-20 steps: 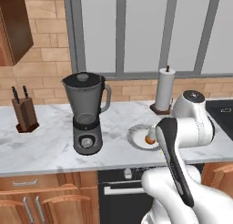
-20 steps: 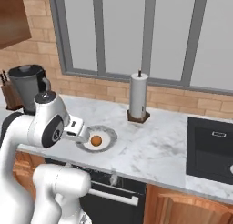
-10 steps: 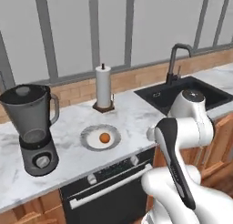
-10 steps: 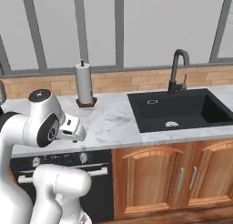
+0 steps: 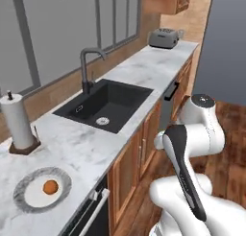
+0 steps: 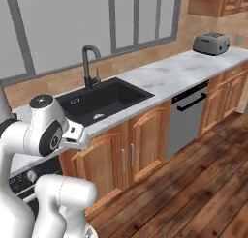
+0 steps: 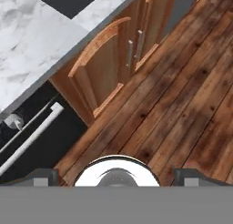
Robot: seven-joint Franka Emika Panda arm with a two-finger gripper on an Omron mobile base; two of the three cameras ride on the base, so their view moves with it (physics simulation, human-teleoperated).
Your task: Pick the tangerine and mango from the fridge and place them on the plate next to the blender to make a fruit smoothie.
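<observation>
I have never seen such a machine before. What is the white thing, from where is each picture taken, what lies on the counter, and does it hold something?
The white thing is a robot arm on a driving base, in a rendered kitchen. Two pictures come from cameras on the base, behind the arm to its left and right. The third comes from a camera on the hand, looking down at the wooden floor and cabinet doors.

On the marble counter lie a pale plate with a tangerine on it, a paper towel roll beside it, a black sink with a dark tap, and a toaster at the far end.

The claw is open and holds nothing.
</observation>
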